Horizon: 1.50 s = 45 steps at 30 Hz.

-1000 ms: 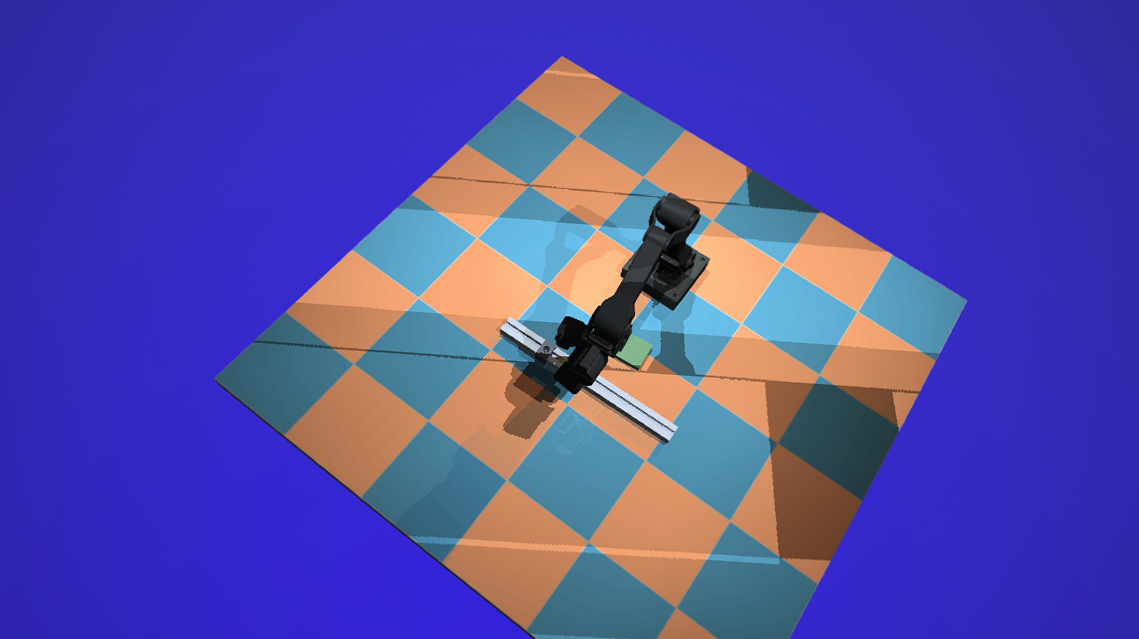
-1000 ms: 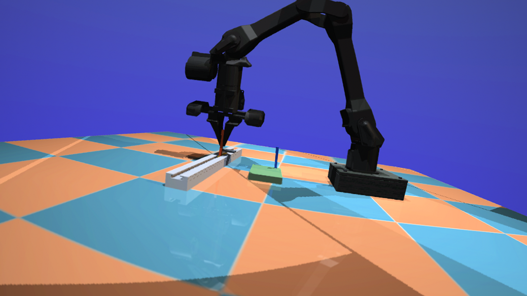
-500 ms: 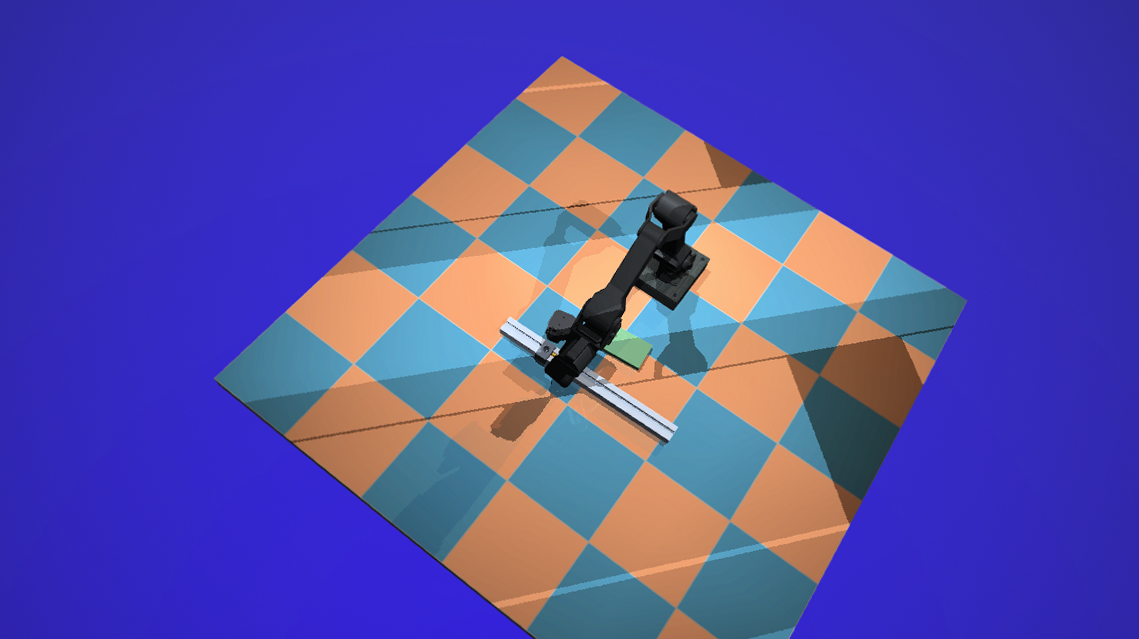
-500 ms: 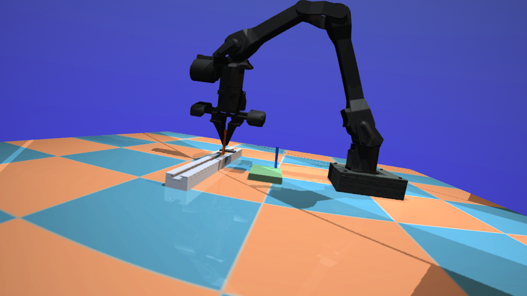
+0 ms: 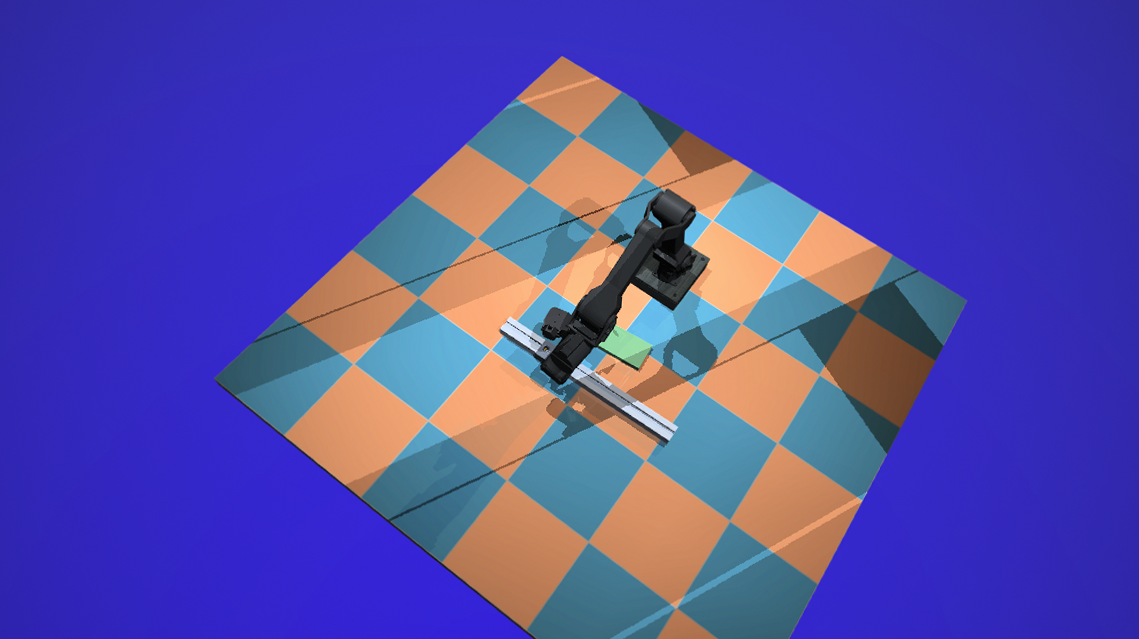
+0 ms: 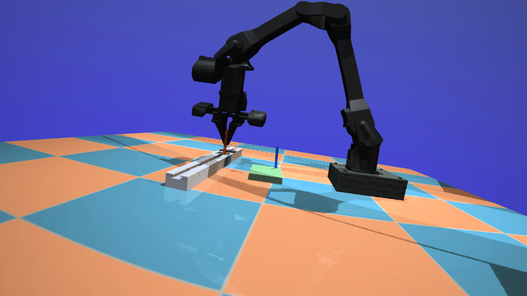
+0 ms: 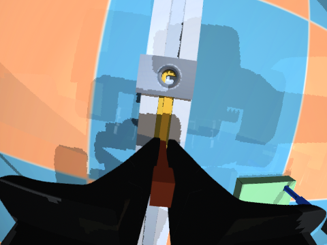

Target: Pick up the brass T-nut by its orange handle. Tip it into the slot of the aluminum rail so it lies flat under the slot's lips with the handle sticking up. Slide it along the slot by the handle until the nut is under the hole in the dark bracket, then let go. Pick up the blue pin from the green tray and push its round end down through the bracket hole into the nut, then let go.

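"Start at the left of the exterior view. What's there?"

"The rail (image 5: 639, 410) (image 6: 198, 174) (image 7: 192, 37), lying on the checkered surface, its slot facing up."

"And the nut (image 7: 165, 109)?"

"In the slot, lying along it. The wrist view shows one part running in under the bracket (image 5: 539, 348) (image 7: 146, 75), and there's brass visible through the bracket's hole. Whether the two holes line up exactly, I can't tell."

"Where's the handle (image 6: 226, 136) (image 7: 163, 195)?"

"Sticking up from the nut's other end, outside the bracket."

"What about the gripper (image 5: 557, 372) (image 6: 226, 143) (image 7: 163, 144)?"

"Right over the rail, pointing down, with its fingers pinching the handle between them."

"Next one along?"

"The tray (image 5: 630, 349) (image 6: 264, 176) (image 7: 262, 192), green, apart from the rail, on the side toward the arm's base (image 5: 673, 300) (image 6: 367, 186)."

"Is the pin (image 6: 276, 157) (image 7: 296, 194) in it?"

"Yes, blue and upright at the tray, near one edge. Nothing is gripping it."

"And farthest right?"

"That base, a dark block. The arm (image 5: 622, 276) (image 6: 354, 73) rises from it and arches back left, over to the rail."
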### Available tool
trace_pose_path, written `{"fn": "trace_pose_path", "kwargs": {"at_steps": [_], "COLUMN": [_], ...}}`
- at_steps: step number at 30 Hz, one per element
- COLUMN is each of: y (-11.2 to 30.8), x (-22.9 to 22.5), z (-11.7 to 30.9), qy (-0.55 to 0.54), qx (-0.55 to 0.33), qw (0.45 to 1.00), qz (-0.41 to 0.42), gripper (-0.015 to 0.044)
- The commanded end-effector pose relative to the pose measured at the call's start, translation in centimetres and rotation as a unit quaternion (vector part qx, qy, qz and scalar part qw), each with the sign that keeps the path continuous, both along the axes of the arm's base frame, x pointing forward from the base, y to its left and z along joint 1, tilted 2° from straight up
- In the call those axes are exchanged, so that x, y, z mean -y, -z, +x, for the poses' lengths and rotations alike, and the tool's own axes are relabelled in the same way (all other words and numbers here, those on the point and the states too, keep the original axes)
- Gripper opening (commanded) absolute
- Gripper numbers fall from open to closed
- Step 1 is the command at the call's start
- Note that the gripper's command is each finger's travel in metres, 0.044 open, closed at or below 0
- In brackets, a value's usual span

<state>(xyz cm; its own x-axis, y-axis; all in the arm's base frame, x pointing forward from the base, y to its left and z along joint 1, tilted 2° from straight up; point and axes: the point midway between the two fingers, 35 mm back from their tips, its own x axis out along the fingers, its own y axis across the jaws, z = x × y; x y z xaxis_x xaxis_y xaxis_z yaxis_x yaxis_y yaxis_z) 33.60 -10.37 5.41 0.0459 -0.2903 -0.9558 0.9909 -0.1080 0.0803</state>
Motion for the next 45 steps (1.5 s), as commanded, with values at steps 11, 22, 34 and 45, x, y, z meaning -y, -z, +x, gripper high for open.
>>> {"fn": "trace_pose_path", "kwargs": {"at_steps": [11, 22, 34, 45], "y": [0.0, 0.0, -2.5, -8.8], "x": [0.1, 0.1, 0.4, 0.8], "z": [0.0, 0.0, 0.2, -0.3], "qy": [0.0, 0.0, -0.039, -0.129], "qx": [0.0, 0.0, -0.013, -0.021], "qw": [1.0, 1.0, 0.998, 0.984], "qz": [0.0, 0.0, 0.038, 0.123], "gripper": [-0.015, 0.0086, 0.025, 0.044]}}
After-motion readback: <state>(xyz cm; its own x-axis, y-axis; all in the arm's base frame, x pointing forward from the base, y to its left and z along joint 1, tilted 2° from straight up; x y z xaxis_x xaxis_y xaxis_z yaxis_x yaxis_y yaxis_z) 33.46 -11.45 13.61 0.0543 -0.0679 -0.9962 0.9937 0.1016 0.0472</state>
